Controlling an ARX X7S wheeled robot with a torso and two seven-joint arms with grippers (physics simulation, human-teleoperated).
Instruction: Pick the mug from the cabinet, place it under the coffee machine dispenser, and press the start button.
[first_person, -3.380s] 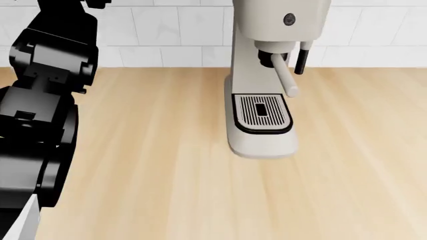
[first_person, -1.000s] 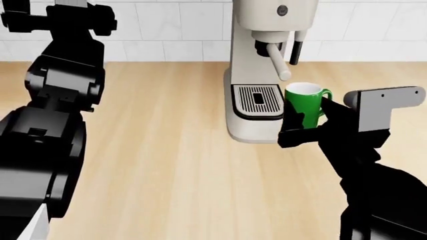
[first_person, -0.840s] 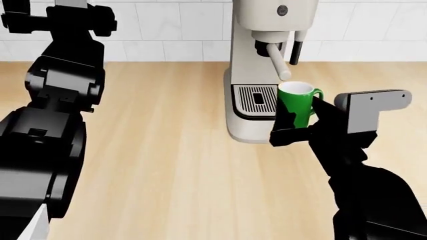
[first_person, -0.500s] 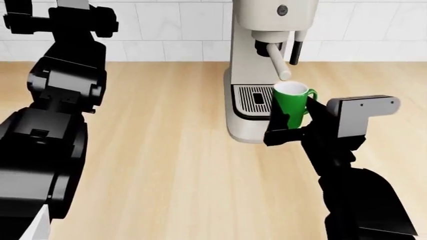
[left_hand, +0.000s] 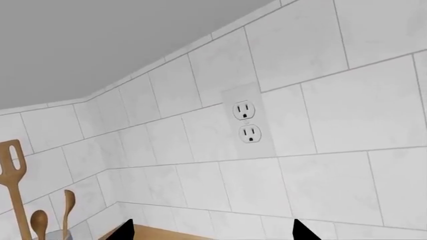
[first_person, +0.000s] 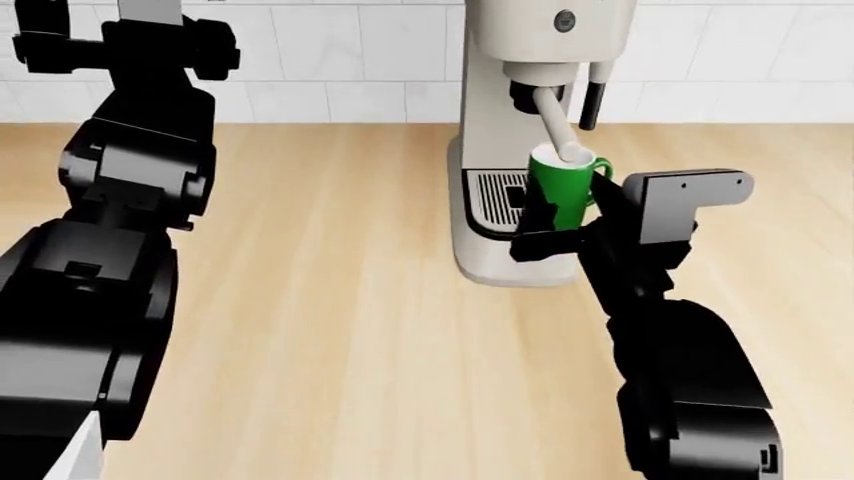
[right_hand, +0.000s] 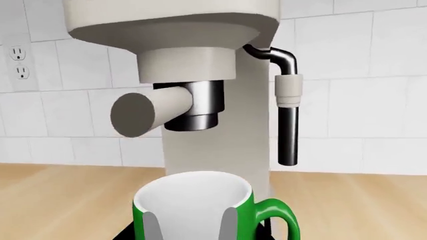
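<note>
Your right gripper (first_person: 558, 222) is clamped on one green mug (first_person: 562, 186), held upright with its mouth up, its long axis vertical and its single handle pointing to the right. It sits over the drip tray's (first_person: 491, 190) right edge, just below the dispenser's (right_hand: 190, 106) cream handle (first_person: 557, 128). Your left gripper (left_hand: 210, 232) shows two dark fingertips set apart, gripping nothing, facing one wall outlet (left_hand: 245, 121) and three wooden utensils (left_hand: 40, 210).

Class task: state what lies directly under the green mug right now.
The mug, held by the right claw, hangs over the drip tray. The mug and claw hide the tray's right part.
</note>
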